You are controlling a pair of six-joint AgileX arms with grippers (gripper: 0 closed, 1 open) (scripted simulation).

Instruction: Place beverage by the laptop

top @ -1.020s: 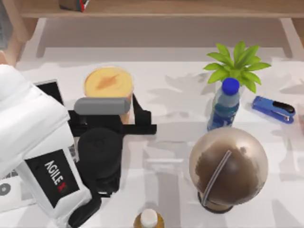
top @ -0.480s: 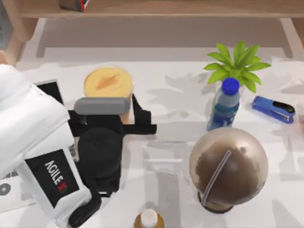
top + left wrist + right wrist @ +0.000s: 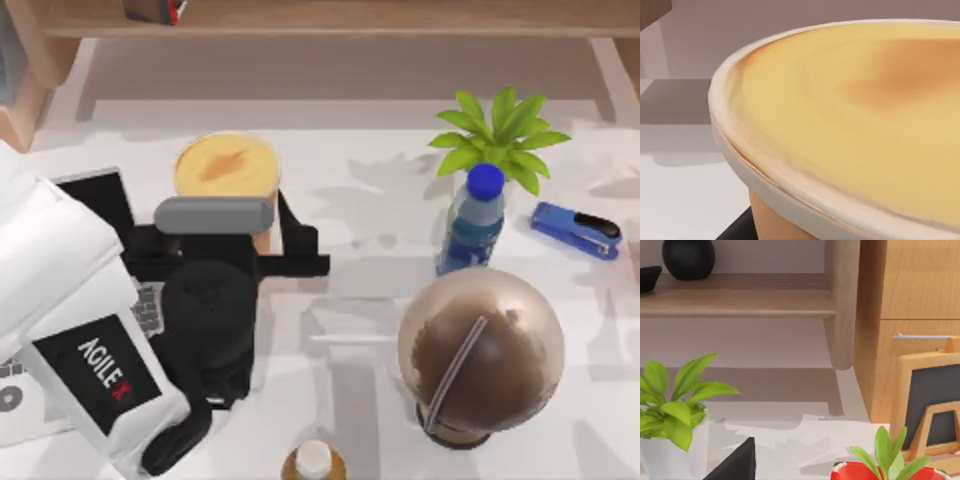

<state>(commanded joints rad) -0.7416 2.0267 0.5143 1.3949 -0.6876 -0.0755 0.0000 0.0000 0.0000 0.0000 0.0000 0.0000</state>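
Observation:
The beverage [image 3: 225,166], a tapered orange cup with a wide yellow-orange top, stands in the left half of the table, just right of the laptop [image 3: 96,192]. The laptop's black screen and part of its grey keyboard show from under my left arm. My left gripper [image 3: 222,245] is shut on the beverage, with one black finger on each side of the cup below its rim. In the left wrist view the beverage's top [image 3: 855,115] is very close. A dark part of my right gripper [image 3: 735,465] shows in the right wrist view, facing a wooden shelf.
A brown globe [image 3: 480,350] stands at the front right. Behind it are a blue-capped water bottle [image 3: 472,225], a potted plant [image 3: 500,135] and a blue stapler [image 3: 575,228]. A small amber bottle [image 3: 313,462] sits at the front edge.
My left arm has shifted a little to the left and towards the back, carrying the beverage with it. More of the laptop's screen and keyboard now shows.

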